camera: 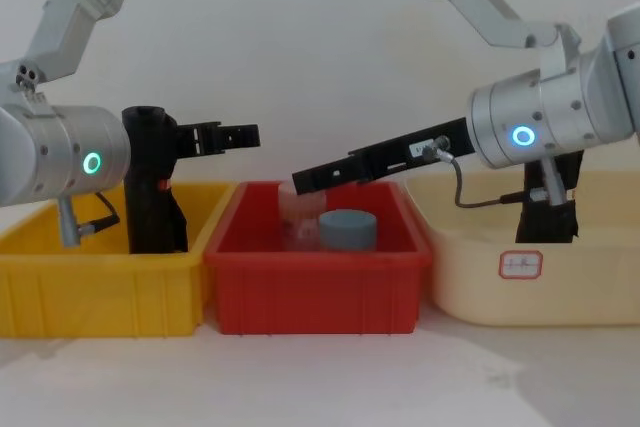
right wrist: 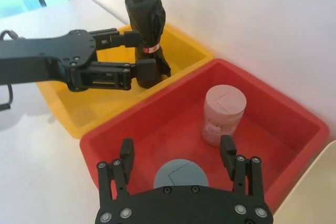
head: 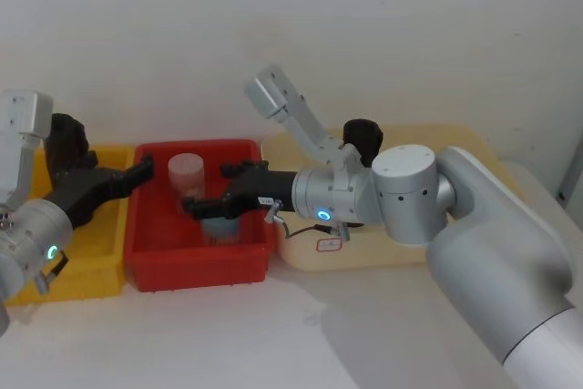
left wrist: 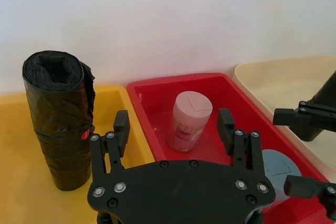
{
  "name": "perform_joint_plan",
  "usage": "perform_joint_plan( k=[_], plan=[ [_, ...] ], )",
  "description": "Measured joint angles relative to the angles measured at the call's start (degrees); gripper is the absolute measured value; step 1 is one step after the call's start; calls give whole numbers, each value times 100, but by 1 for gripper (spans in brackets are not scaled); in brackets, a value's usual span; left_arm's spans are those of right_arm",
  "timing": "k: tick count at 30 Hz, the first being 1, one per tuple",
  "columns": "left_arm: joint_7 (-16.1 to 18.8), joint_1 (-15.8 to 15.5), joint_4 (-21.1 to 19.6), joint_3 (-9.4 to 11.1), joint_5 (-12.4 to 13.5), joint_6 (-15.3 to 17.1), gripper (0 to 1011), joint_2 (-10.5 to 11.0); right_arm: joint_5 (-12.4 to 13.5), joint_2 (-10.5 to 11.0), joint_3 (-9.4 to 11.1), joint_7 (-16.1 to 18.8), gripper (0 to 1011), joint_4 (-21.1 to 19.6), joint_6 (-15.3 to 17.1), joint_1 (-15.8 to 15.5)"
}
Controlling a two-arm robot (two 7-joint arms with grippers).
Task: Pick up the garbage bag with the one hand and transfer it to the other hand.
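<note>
The garbage bag (left wrist: 60, 119), a thick black roll with a small red label band, stands upright in the yellow bin (left wrist: 21, 182); it also shows as garbage bag (right wrist: 147, 30) and garbage bag (camera: 150, 187). My left gripper (left wrist: 173, 127), on the green-ringed arm, is open and sits beside the roll toward the red bin, with nothing between its fingers. It appears as left gripper (head: 137, 179) and left gripper (camera: 235, 135). My right gripper (right wrist: 176, 153), on the blue-ringed arm, hangs open over the red bin (right wrist: 131, 124); it is right gripper (head: 205, 190) and right gripper (camera: 300, 179).
The red bin holds a pale pink jar (right wrist: 223, 114) and a grey-blue round container (camera: 347, 229). A beige bin (camera: 520, 297) on the right holds another black roll (head: 363, 134). A white wall stands close behind the bins.
</note>
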Motion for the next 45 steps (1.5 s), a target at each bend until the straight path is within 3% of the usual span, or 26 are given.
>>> perform_joint_plan(
  k=[12,42,45],
  plan=[
    [0,0,0,0,0,0,1002,-1,228,-111,95,-41,1000,90,242,-9],
    [0,0,0,0,0,0,1001,0,-47,-18,-391,-83,1000,628,-140,149],
    [0,0,0,0,0,0,1001,0,-49,-10,-412,-77,956,640,-164,151]
  ],
)
